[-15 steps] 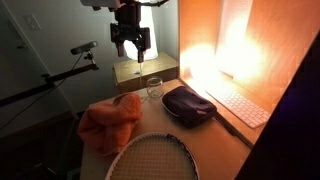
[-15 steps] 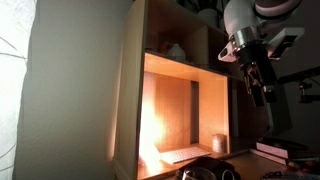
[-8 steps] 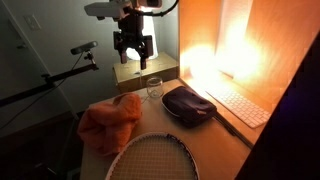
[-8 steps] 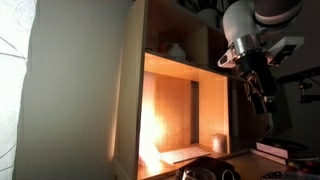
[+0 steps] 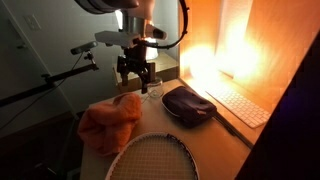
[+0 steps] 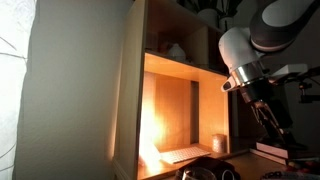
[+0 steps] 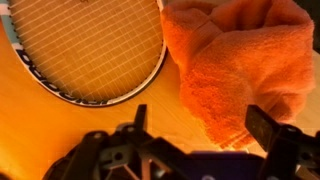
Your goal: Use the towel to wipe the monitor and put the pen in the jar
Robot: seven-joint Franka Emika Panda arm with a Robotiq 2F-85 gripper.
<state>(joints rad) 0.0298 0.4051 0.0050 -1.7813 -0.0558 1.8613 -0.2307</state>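
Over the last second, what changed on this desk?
The black Robotiq gripper came down, jaws open and empty, toward the soft orange terry towel. Nothing was grasped or released. The towel, stringed racket, dark zippered pouch and white keyboard stayed put.

Exterior views: high over the desk (image 5: 222,132); low beside the cabinet (image 6: 126,100); wrist view close above towel (image 7: 240,62).

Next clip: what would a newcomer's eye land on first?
The warm glow inside the wooden cabinet floods the desk's right side with light. Nearer the camera, a crumpled orange-salmon terry towel lies beside a stringed racket head, with the open black gripper hovering above the towel.
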